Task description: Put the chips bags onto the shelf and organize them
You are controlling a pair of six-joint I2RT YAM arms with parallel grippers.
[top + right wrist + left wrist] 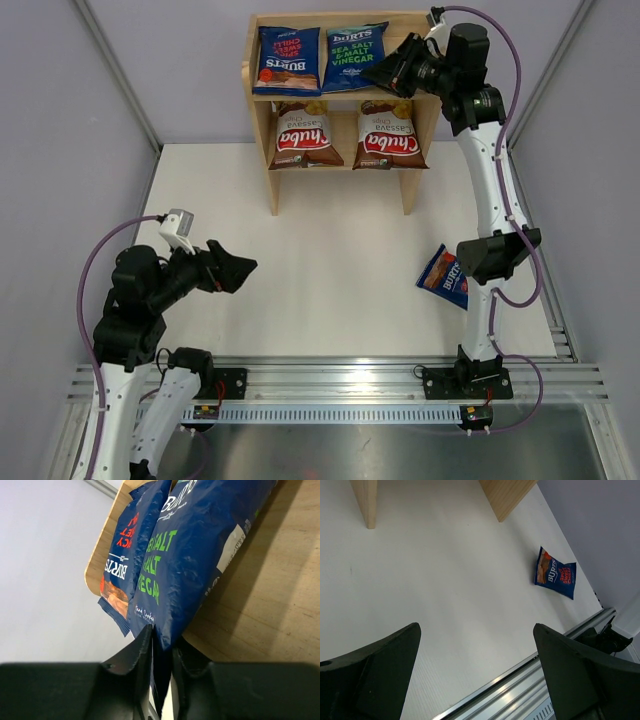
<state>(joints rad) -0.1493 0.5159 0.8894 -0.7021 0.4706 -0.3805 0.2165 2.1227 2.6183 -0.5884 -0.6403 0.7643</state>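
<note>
The wooden shelf (262, 95) stands at the back of the table. On its top tier lie two blue Burts bags, a red-lettered one (288, 58) and a sea salt one (352, 55). Two brown Chuba bags (305, 135) (389, 135) stand side by side on the lower tier. My right gripper (390, 68) is at the top tier's right end. Its jaws (162, 637) stand slightly apart round the sea salt bag's (195, 555) near edge, with a thin gap showing beside the bag. A third Burts bag (445, 275) (555, 573) lies flat on the table at the right. My left gripper (235, 270) (476, 626) hovers wide open and empty over the table's near left.
The shelf's two front legs (367, 500) rest on the white table. A metal rail (340, 380) runs along the near edge. The right arm's elbow (495, 255) hangs just beside the loose bag. Grey walls close in both sides.
</note>
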